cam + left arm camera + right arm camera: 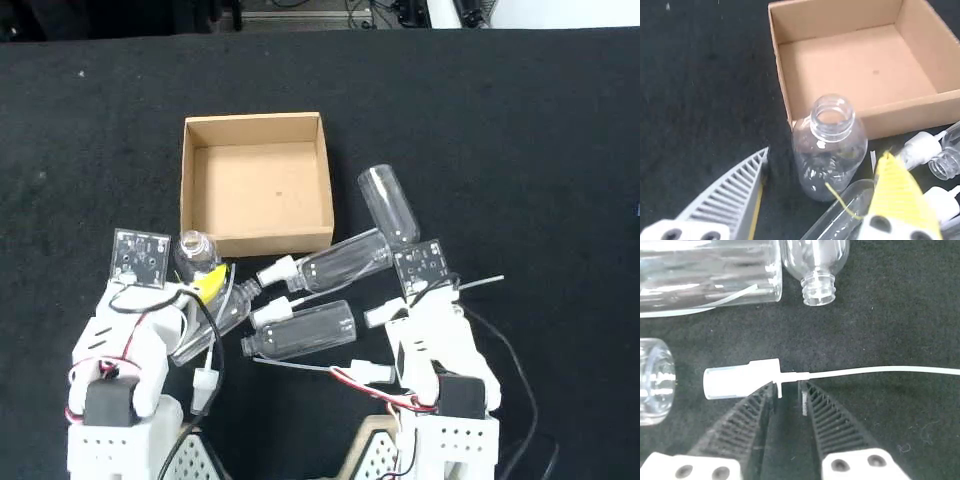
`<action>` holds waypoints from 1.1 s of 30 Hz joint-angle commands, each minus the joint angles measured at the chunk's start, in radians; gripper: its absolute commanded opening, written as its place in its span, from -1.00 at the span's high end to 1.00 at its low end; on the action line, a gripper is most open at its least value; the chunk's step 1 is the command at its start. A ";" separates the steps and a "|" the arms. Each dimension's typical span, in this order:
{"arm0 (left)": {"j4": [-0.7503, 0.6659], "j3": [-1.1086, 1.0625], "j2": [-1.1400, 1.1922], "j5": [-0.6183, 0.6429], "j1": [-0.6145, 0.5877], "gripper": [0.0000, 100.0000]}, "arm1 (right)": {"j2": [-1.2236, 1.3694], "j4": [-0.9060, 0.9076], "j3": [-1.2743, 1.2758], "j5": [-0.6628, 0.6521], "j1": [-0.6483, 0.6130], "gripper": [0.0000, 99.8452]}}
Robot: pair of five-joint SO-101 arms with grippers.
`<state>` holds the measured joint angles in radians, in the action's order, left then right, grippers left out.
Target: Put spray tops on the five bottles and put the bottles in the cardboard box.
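The cardboard box (258, 180) stands open with nothing inside. An uncapped clear bottle (830, 145) stands upright against the box's near wall, between the spread grey and yellow fingers of my left gripper (825, 154), which is open. In the high view that bottle (196, 250) is beside the left gripper (200, 275). My right gripper (788, 387) is narrowly open, its tips at a white spray top (742, 380) lying on the mat, with the top's small nozzle stub between them. The spray top's tube (880, 371) trails off sideways. The right gripper (412, 298) is right of the bottle pile.
Clear bottles lie between the arms: two uncapped (300, 330), one right of the box (390, 205), one under the left arm (215, 320). Loose spray tops (372, 372) lie near the arm bases. The black mat (520, 150) extends far and right.
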<state>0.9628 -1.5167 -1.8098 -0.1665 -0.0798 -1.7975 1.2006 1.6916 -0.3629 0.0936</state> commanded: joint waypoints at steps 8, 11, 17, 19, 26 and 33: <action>-0.253 -0.159 -0.012 0.043 0.005 0.37 | -0.084 0.006 -0.008 -0.009 0.029 0.87; -0.276 -0.174 -0.012 0.046 0.007 0.38 | -0.084 0.006 -0.008 -0.009 0.029 0.87; -0.276 -0.173 -0.012 0.046 0.015 0.38 | -0.084 0.006 -0.008 -0.009 0.029 0.87; -0.270 -0.177 -0.012 0.046 0.015 0.38 | -0.084 0.006 -0.008 -0.009 0.029 0.87; -0.252 -0.182 -0.011 0.043 0.039 0.52 | -0.082 0.006 -0.008 -0.009 0.029 0.87; -0.184 -0.183 -0.012 0.046 0.088 0.41 | -0.090 0.029 -0.008 -0.009 0.029 0.87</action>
<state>0.7649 -1.6747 -1.8098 -0.1281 -0.0061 -1.7975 1.2129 1.6916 -0.3629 0.0936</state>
